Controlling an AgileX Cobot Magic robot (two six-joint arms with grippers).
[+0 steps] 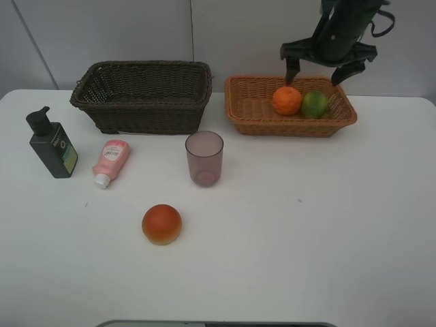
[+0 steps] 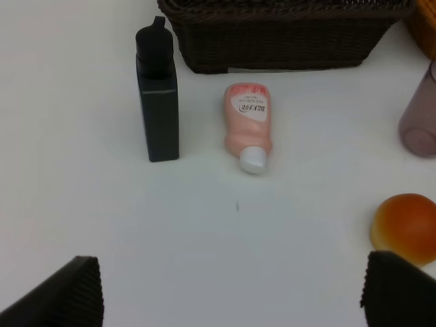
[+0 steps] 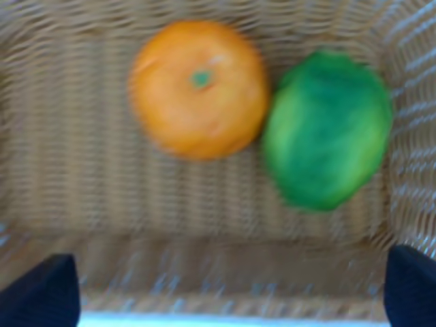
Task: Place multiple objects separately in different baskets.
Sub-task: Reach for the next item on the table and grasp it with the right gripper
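Black right gripper (image 1: 315, 73): jaws spread wide with nothing between them. It hangs just above the far side of the tan basket (image 1: 248, 110). In its wrist view only the two dark fingertips (image 3: 42, 294) show, at the frame corners, clear of the fruit.

Orange (image 1: 287, 100): lies in the tan basket below the right gripper, stem scar up. It touches the green citrus.

Green citrus (image 1: 315, 104): lies in the same basket on the orange's right, close to the basket's right wall.

Tan basket: shallow light wicker on the table (image 1: 320, 225), at the back and right of centre.

Left gripper (image 2: 231, 293): jaws wide apart and holding nothing. It hovers over bare table near the front left and is out of the high view.

Red fruit (image 1: 161, 223): round, alone on the table nearer the front, well apart from both baskets. In the left wrist view it sits just beyond one fingertip.

Tube (image 1: 111, 161): pink, lying flat with its white cap pointing toward the front, near the front wall of the dark basket.

Bottle (image 1: 52, 146): dark green pump bottle, upright, just left of the tube and not touching it.

Cup (image 1: 204, 158): translucent purple, upright with its mouth up, in front of the dark basket's right corner.

Dark basket (image 1: 143, 112): deep brown wicker at the back left, beside the tan basket with a small gap between them.
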